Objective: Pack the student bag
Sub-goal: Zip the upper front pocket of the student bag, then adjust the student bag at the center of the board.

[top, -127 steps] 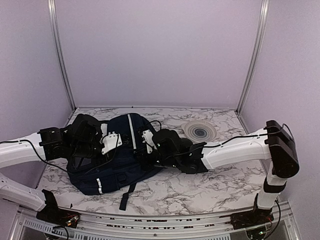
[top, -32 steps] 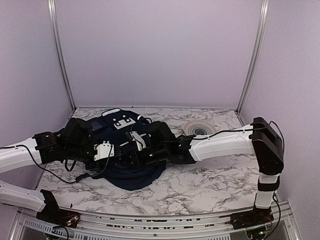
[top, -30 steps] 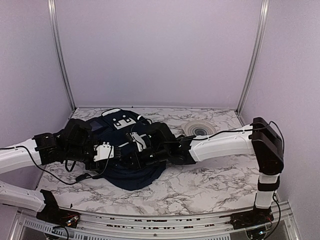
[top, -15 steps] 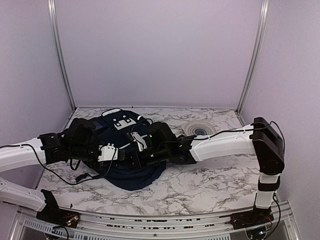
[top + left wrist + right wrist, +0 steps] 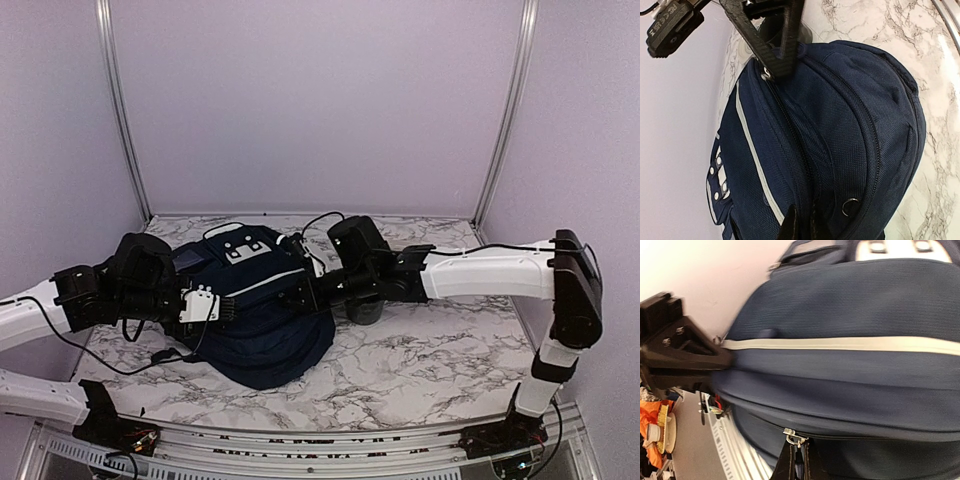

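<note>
The student bag is a navy backpack with a white stripe and a dotted white patch. It lies on the marble table left of centre. My left gripper is at the bag's left side, shut on a fold of its fabric beside a zip seam. My right gripper is on the bag's right side, shut on the metal zip pull of a closed zip. The left wrist view shows the right gripper's fingers on the bag's far end. The bag's inside is hidden.
Purple walls close in the back and both sides, with metal posts at the corners. A metal rail runs along the near table edge. A black strap end lies on the table left of the bag. The right arm spans the right half.
My right gripper has pulled to the right and back with the zip pull, and its arm has swung toward the back wall. The bag's white stripe now shows. The left gripper shifted slightly left.
</note>
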`<action>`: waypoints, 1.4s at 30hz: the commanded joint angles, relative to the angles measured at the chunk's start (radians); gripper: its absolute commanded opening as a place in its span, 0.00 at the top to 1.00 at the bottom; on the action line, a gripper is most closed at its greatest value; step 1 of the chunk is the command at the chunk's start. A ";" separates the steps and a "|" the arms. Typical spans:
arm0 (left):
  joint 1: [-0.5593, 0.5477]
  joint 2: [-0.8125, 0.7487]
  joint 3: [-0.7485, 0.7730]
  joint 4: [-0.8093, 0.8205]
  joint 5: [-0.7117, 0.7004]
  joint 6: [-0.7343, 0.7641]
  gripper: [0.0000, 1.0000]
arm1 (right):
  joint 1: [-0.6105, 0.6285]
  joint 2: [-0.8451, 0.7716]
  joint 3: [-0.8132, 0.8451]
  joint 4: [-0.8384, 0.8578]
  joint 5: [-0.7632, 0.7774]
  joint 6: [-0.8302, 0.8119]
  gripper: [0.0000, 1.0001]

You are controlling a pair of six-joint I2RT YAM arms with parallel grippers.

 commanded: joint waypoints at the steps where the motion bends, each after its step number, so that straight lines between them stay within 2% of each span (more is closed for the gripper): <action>1: 0.002 -0.063 0.063 -0.258 -0.019 -0.052 1.00 | -0.135 -0.055 0.008 -0.215 0.103 -0.092 1.00; 6: 0.002 -0.148 -0.013 -0.263 -0.152 -0.111 1.00 | -0.256 -0.035 0.056 -0.231 0.123 -0.126 1.00; 11: 0.020 -0.215 -0.006 -0.277 -0.139 -0.208 0.99 | -0.234 0.051 0.152 -0.226 -0.008 -0.126 1.00; 12: 0.023 -0.225 0.001 -0.277 -0.134 -0.257 0.75 | -0.215 0.069 0.167 -0.233 -0.020 -0.129 1.00; 13: 0.024 -0.230 0.013 -0.275 -0.135 -0.326 0.51 | -0.195 0.082 0.179 -0.241 -0.018 -0.134 1.00; 14: 0.024 -0.233 0.032 -0.270 -0.148 -0.417 0.36 | -0.180 0.089 0.186 -0.245 -0.016 -0.134 1.00; 15: 0.024 -0.229 0.065 -0.262 -0.171 -0.543 0.29 | -0.166 0.093 0.186 -0.243 -0.018 -0.129 1.00; 17: 0.024 -0.222 0.139 -0.253 -0.258 -0.898 0.25 | -0.138 0.093 0.170 -0.220 -0.028 -0.112 1.00; 18: 0.024 -0.224 0.147 -0.265 -0.274 -1.062 0.26 | -0.122 0.093 0.158 -0.209 -0.028 -0.101 1.00; 20: 0.024 -0.225 0.124 -0.281 -0.248 -1.296 0.33 | -0.101 0.101 0.150 -0.200 -0.026 -0.093 1.00; 24: 0.031 -0.184 0.012 -0.305 -0.248 -1.628 0.31 | -0.068 0.136 0.165 -0.216 -0.023 -0.086 1.00; 26: 0.063 -0.162 -0.050 -0.291 -0.230 -1.746 0.30 | -0.042 0.156 0.185 -0.231 -0.030 -0.091 1.00; 28: 0.105 -0.146 -0.102 -0.240 -0.186 -1.795 0.29 | -0.012 0.177 0.210 -0.254 -0.030 -0.098 1.00; 31: 0.156 -0.126 -0.129 -0.146 -0.150 -1.766 0.29 | 0.041 0.198 0.240 -0.245 -0.037 -0.084 1.00; 35: 0.265 -0.129 -0.042 -0.135 -0.217 -1.675 0.27 | 0.141 0.273 0.321 -0.140 -0.150 -0.024 1.00; 39: 0.288 -0.162 0.060 -0.125 -0.233 -1.564 0.26 | 0.188 0.372 0.442 -0.053 -0.317 0.062 1.00; 40: 0.287 -0.177 0.075 -0.123 -0.224 -1.536 0.28 | 0.190 0.376 0.446 -0.038 -0.324 0.072 1.00; 42: 0.287 -0.211 0.076 -0.098 -0.162 -1.438 0.43 | 0.188 0.368 0.424 -0.010 -0.317 0.082 1.00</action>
